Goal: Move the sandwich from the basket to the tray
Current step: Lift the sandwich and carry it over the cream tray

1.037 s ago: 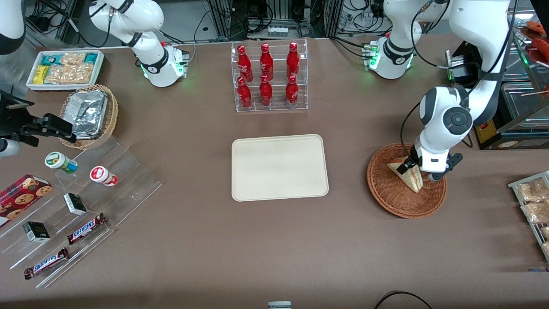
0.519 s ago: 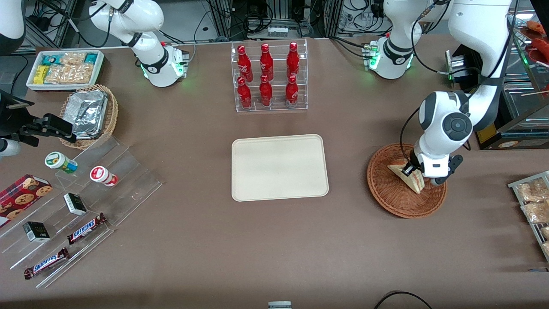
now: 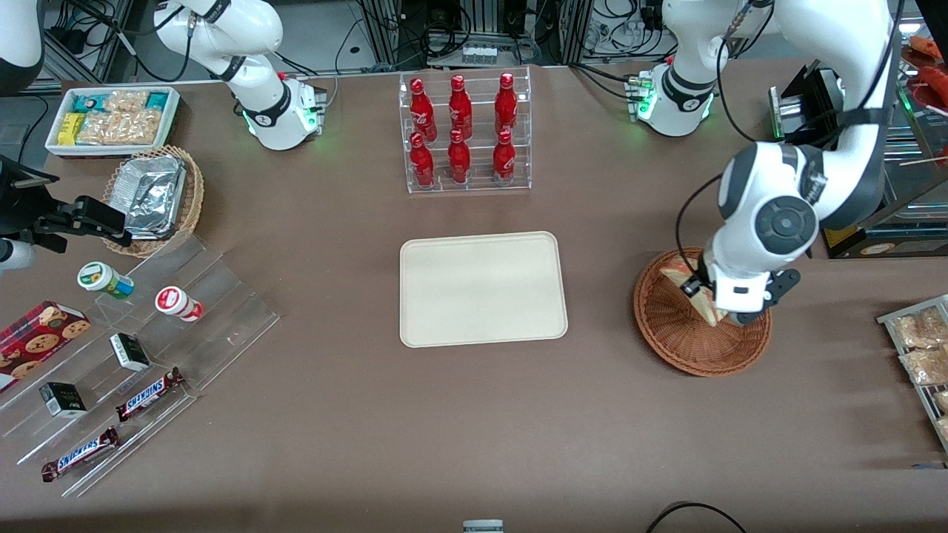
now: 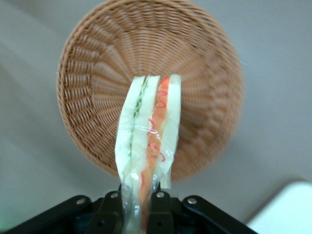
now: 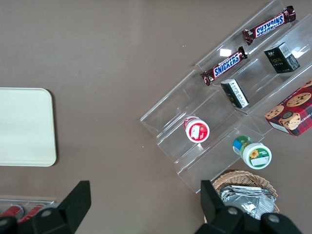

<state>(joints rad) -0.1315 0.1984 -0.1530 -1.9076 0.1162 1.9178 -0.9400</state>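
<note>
My left gripper (image 3: 712, 305) is shut on the sandwich (image 3: 689, 291), a plastic-wrapped wedge of white bread with orange-red and green filling. It holds the wedge lifted clear above the reddish-brown wicker basket (image 3: 678, 337). In the left wrist view the sandwich (image 4: 148, 136) hangs between the black fingers (image 4: 110, 213) of the gripper (image 4: 138, 214), with the empty basket (image 4: 97, 83) below it. The cream tray (image 3: 483, 289) lies bare at the table's middle, toward the parked arm from the basket; a corner of it shows in the left wrist view (image 4: 287, 209) and part in the right wrist view (image 5: 24, 126).
A clear rack of red bottles (image 3: 464, 133) stands farther from the front camera than the tray. Snack packets on a rack (image 3: 922, 348) lie at the working arm's end. A tan basket with foil container (image 3: 152, 196), a white snack bin (image 3: 111, 118) and clear tiered shelves (image 3: 141, 355) stand at the parked arm's end.
My left gripper has risen with the sandwich in it, lifting the wedge off the basket floor. The basket and tray have not moved.
</note>
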